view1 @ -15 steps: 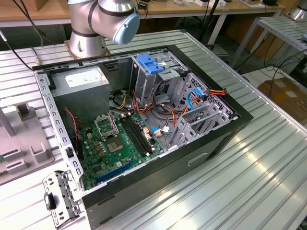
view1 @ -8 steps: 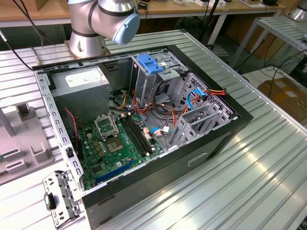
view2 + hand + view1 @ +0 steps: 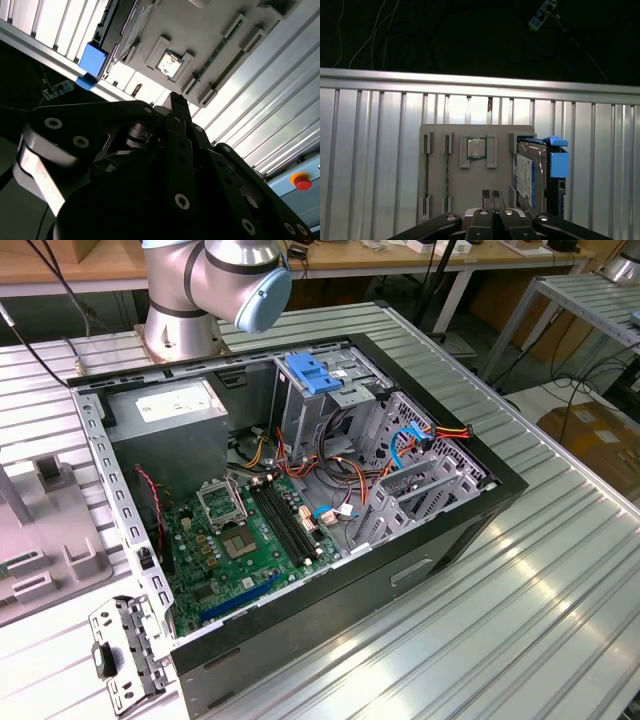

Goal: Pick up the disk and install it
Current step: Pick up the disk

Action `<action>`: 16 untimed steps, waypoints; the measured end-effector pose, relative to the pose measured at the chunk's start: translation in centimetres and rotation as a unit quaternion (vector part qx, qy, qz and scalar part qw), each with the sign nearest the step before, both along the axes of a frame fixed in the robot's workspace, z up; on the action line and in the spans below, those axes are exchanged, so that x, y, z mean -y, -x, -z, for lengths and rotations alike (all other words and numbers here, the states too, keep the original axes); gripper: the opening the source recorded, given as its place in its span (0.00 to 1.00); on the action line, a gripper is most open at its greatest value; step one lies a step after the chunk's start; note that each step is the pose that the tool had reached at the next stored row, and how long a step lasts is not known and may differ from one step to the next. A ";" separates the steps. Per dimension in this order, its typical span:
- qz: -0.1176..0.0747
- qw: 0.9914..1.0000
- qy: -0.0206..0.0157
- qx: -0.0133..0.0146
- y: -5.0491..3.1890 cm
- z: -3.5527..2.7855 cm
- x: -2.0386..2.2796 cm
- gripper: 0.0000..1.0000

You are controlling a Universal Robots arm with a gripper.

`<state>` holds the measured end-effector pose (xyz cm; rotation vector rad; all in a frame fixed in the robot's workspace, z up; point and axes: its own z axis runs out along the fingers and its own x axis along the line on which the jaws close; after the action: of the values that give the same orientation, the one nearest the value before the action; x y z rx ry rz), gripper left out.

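The disk [image 3: 525, 181] stands on edge in a slot at one side of a grey holder tray [image 3: 455, 200]; its white label with a blue band faces the tray's middle. A light-blue rail tab [image 3: 559, 163] sticks out of its outer side, and this blue rail [image 3: 92, 58] also shows in the second wrist view. My gripper [image 3: 491, 193] hovers above the tray beside the disk, apart from it. Its black fingers are pressed together with nothing between them. In the second wrist view my gripper [image 3: 178, 101] points at the tray.
A processor chip [image 3: 476, 148] sits in a pocket of the tray. In the exterior view the open computer case [image 3: 440, 530] lies on the ribbed metal table with a motherboard [image 3: 240, 540], power-supply box [image 3: 175, 405], cables and a drive cage topped by a blue bracket [image 3: 313, 373].
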<state>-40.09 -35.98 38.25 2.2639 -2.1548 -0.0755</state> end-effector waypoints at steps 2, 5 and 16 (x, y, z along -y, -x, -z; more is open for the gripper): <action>-0.006 1.000 0.000 0.000 0.00 0.00 0.00 0.11; -0.012 1.000 0.000 0.000 0.00 0.00 0.00 0.11; 0.030 1.000 -0.002 0.000 0.00 0.31 0.00 0.11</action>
<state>-40.09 -35.97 37.94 2.2006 -2.2246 -0.0799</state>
